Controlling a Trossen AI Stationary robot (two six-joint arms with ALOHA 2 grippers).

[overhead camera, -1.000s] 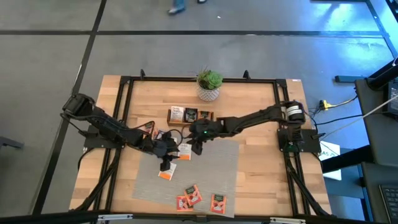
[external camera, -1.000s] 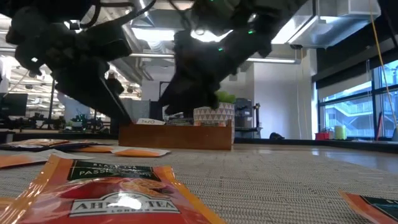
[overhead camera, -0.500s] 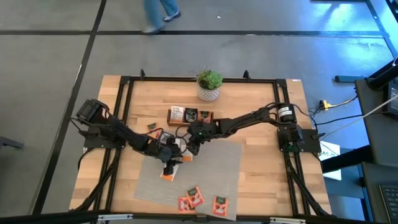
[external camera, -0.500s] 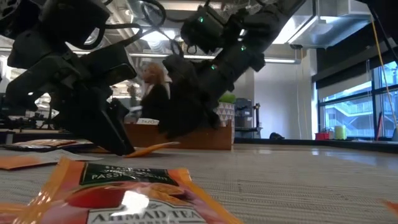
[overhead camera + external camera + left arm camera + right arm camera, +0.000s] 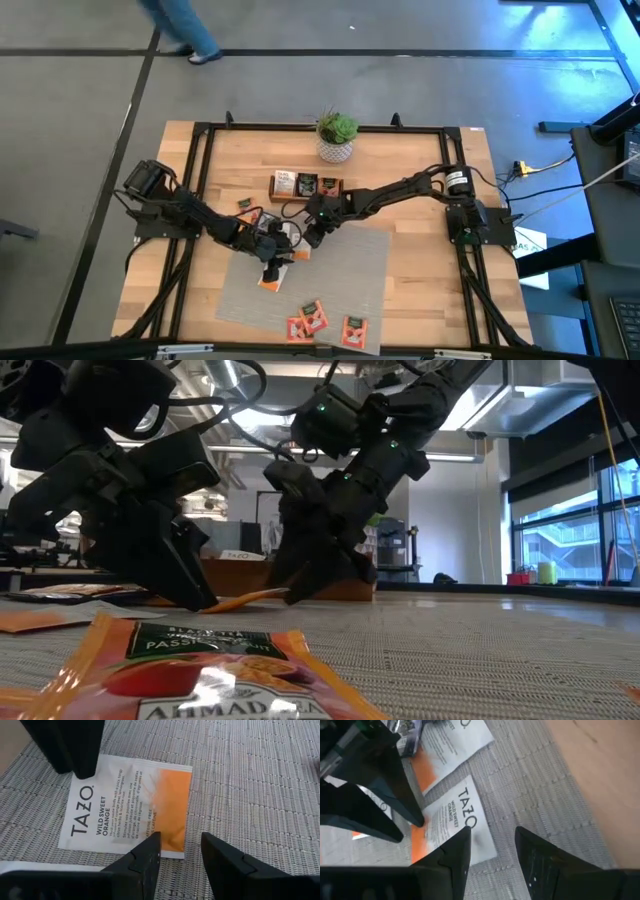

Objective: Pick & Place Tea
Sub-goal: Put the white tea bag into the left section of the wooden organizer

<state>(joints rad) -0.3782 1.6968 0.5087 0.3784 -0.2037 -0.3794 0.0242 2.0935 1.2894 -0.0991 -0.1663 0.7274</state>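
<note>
A white-and-orange tea packet [image 5: 127,802] [image 5: 452,822] lies on the grey ribbed mat [image 5: 350,270], and both grippers hang over it. My left gripper [image 5: 180,852] [image 5: 273,257] is open at the packet's orange end. My right gripper [image 5: 492,847] [image 5: 312,238] is open at its white end. In the low view the packet [image 5: 250,598] slants, its end toward the right gripper raised. A second white-and-orange packet [image 5: 452,742] lies beside it. Several orange-red packets [image 5: 305,320] lie flat near the mat's near edge. My left gripper has one fingertip [image 5: 418,821] down on the packet's orange end [image 5: 420,842], slanting from above and from the table's left; the packet stays on the mat. My right gripper has one fingertip [image 5: 82,767] at the packet's white end [image 5: 80,795], coming from above; whether it touches I cannot tell.
The long wooden tray [image 5: 305,197] with packets in it stands just beyond the mat, and a potted plant [image 5: 336,138] stands behind it. More packets [image 5: 245,207] lie on the wood left of the mat. An orange-red packet [image 5: 190,680] lies in the low view's foreground. A person walks beyond the table's far edge.
My left gripper has moved down and toward the white-and-orange packet. My right gripper has shifted slightly toward the table's left, onto the same packet. The packet lay flat a second ago; now its end toward the right gripper is raised.
</note>
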